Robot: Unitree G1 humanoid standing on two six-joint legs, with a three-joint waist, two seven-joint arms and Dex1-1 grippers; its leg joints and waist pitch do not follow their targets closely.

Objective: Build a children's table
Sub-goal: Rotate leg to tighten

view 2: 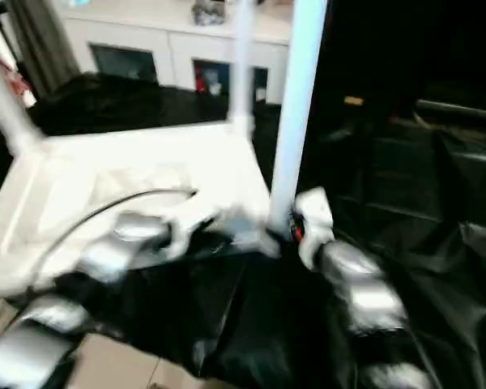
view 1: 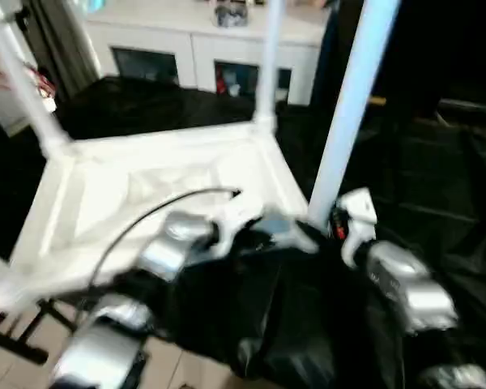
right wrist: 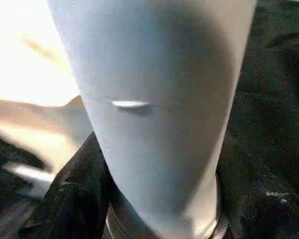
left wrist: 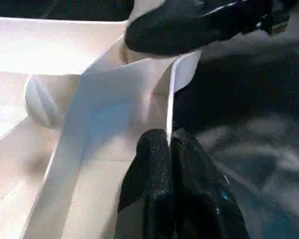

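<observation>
I see a white cabinet (view 1: 202, 49) along the back wall and black sheeting (view 1: 437, 186) over the work surface. On it the children's table (view 1: 162, 194) lies upside down, ribbed underside up, legs standing at its far corners. At the near right corner stands another leg (view 1: 348, 113); my right gripper (view 1: 340, 223) is wrapped around its base. My left gripper (left wrist: 169, 144) is pinched shut on the tabletop's thin rim. My worry: if the leg isn't fully seated in its socket, letting go could tip it, or a sideways push could slide the top across the slick sheeting.
</observation>
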